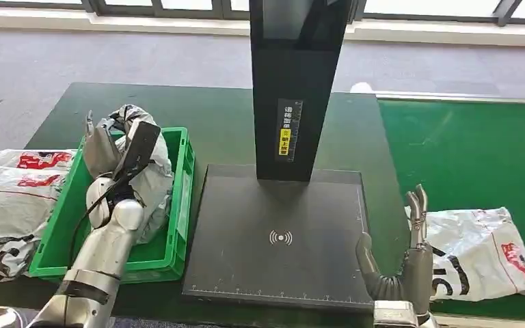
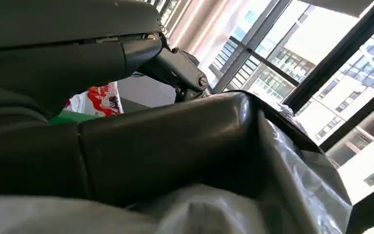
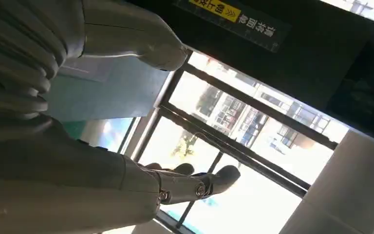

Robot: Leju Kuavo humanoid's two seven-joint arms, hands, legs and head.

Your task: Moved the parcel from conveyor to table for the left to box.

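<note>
Where left robot hand (image 1: pixel 109 154) grips parcel (image 1: pixel 152 179) | fingers hidden | crate (image 1: pixel 178 205) half-covered

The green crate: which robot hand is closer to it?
Left. The left robot hand holds a grey parcel over the green crate; the right robot hand stands across the black scanner plate, by another parcel.

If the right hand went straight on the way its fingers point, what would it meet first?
The right hand points upward, fingers apart, beside the white parcel. Nothing seems to lie in that line, though depth is unclear.
</note>
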